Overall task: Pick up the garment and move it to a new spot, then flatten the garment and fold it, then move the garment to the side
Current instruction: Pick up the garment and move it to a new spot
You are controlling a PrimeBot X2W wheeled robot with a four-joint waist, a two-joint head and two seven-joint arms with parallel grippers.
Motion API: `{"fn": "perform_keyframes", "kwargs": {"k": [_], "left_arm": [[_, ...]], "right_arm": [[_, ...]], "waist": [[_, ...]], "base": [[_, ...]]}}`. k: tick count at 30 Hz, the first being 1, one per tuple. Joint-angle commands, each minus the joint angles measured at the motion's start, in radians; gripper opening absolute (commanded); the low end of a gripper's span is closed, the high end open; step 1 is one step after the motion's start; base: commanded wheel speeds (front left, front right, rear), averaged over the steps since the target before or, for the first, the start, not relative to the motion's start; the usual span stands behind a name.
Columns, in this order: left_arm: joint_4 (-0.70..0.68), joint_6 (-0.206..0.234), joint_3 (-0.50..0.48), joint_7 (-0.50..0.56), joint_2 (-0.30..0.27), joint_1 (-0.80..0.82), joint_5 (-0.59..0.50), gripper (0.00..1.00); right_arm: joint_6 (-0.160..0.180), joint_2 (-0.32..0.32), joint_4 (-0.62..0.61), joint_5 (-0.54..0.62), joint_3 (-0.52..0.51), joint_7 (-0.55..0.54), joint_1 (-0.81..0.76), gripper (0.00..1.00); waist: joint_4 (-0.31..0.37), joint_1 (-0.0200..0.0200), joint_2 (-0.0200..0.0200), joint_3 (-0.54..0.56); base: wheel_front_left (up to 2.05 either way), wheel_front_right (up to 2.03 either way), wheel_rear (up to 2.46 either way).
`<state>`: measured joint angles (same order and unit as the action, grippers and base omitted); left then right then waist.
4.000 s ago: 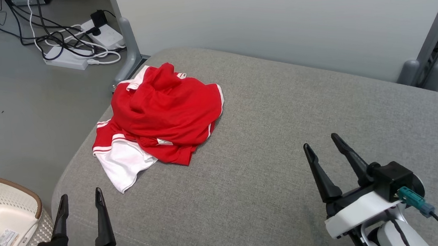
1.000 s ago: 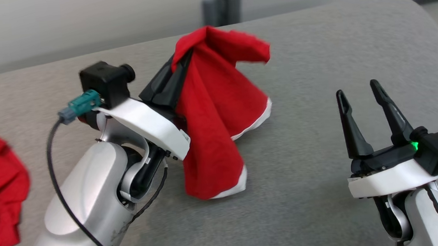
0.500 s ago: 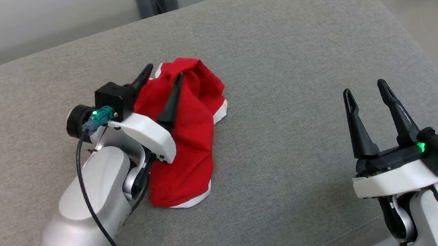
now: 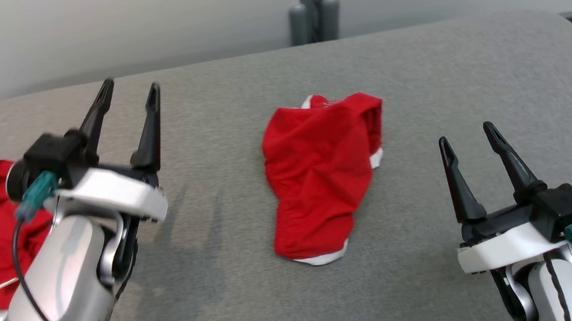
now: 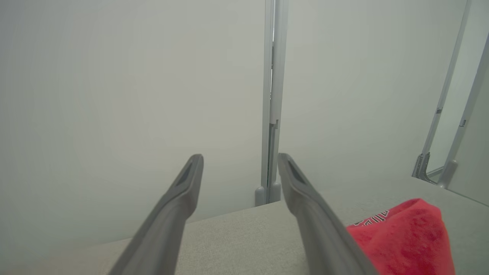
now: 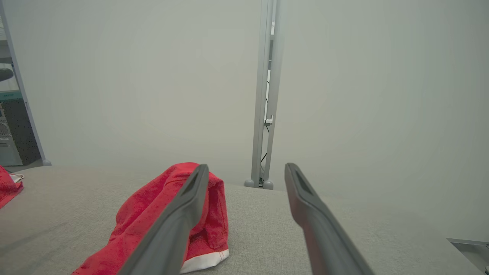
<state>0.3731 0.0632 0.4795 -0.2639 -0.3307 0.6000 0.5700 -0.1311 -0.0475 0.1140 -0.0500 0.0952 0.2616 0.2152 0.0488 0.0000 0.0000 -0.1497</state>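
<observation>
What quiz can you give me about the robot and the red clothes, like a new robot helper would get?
1. True or false: the left gripper is holding the red garment.
2. Where is the red garment? A: in a basket. B: crumpled on the grey cushion, between the left gripper and the right gripper. C: folded neatly on the floor.
3. Fill in: the trim at the garment's lower edge is ____.

Key: 1 false, both grippers are open and empty. 2 B. 3 white.
</observation>
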Motion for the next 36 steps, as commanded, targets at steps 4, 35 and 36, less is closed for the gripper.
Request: {"fn": "perform_keyframes", "kwargs": {"k": [4, 35, 36], "left_arm": [[-0.135, 0.030, -0.124, -0.001, -0.022, -0.224, -0.054, 1.00], [-0.292, -0.094, -0.423, -0.001, 0.278, -0.600, -0.377, 1.00], [-0.292, -0.093, -0.422, -0.001, 0.278, -0.598, -0.374, 1.00]], "right_arm": [[0.001, -0.006, 0.015, 0.015, -0.016, 0.004, -0.052, 1.00], [0.001, -0.006, 0.040, -0.034, -0.015, 0.004, -0.130, 1.00], [0.001, -0.006, 0.041, -0.036, -0.013, 0.004, -0.129, 1.00]], "waist": [[-0.132, 0.0000, 0.0000, 0.084], [-0.139, 0.0000, 0.0000, 0.156], [-0.138, 0.0000, 0.0000, 0.155]], "base": [[0.00, 0.00, 0.00], [0.00, 0.00, 0.00], [0.00, 0.00, 0.00]]}}
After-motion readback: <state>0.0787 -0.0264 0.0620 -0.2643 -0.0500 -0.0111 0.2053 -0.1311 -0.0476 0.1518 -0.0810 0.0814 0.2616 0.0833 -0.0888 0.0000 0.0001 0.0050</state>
